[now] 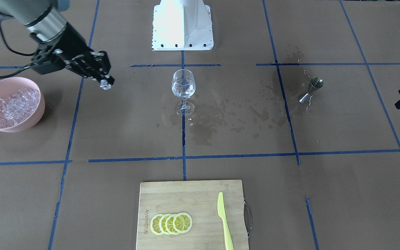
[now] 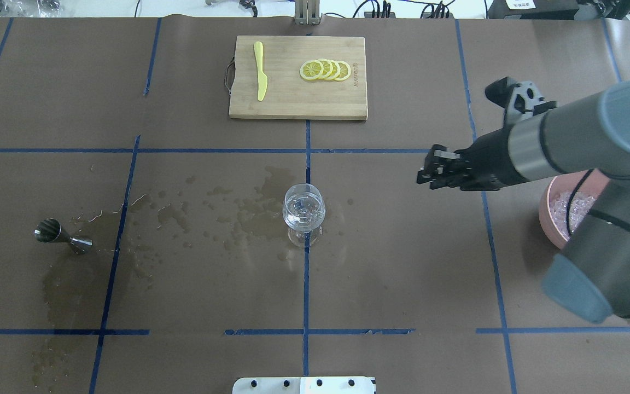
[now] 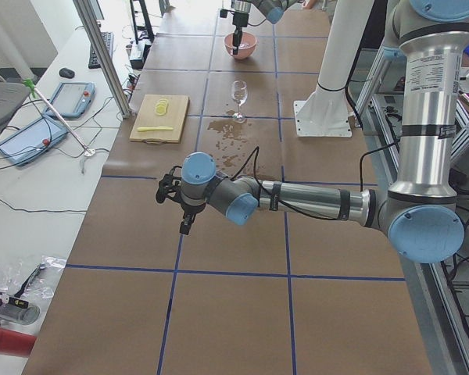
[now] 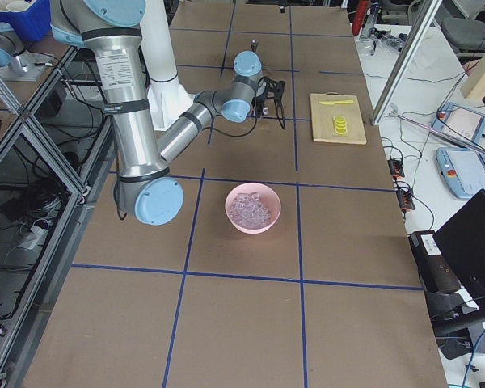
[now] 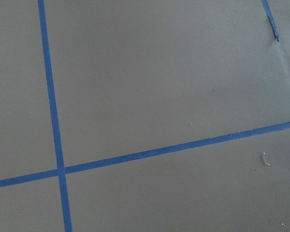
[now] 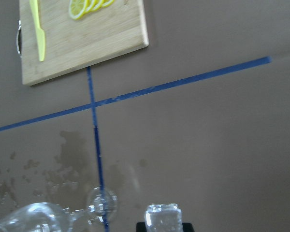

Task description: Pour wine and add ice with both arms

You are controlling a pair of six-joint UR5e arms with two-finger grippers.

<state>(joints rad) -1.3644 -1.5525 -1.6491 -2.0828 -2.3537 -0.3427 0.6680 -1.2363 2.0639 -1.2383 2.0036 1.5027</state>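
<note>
Clear and glassy, saw one ice cube (image 6: 163, 216) pinched tight in the right gripper (image 1: 105, 83), above bare table (image 1: 116, 139) between the pink bowl (image 1: 33, 88) and the wine glass (image 1: 183, 86), apart from both. Saw the other ice (image 1: 12, 106) heaped in that bowl. Noted a little wine (image 2: 303, 214) in the upright glass, wet stains (image 1: 221, 114) spreading towards the jigger (image 1: 311, 89). Found wide open room around the glass; cutting board (image 1: 186, 198) with lemon slices (image 1: 171, 223) and knife (image 1: 224, 222) well away, by the edge across from the robot. Saw that the left gripper (image 3: 180, 207) was open
</note>
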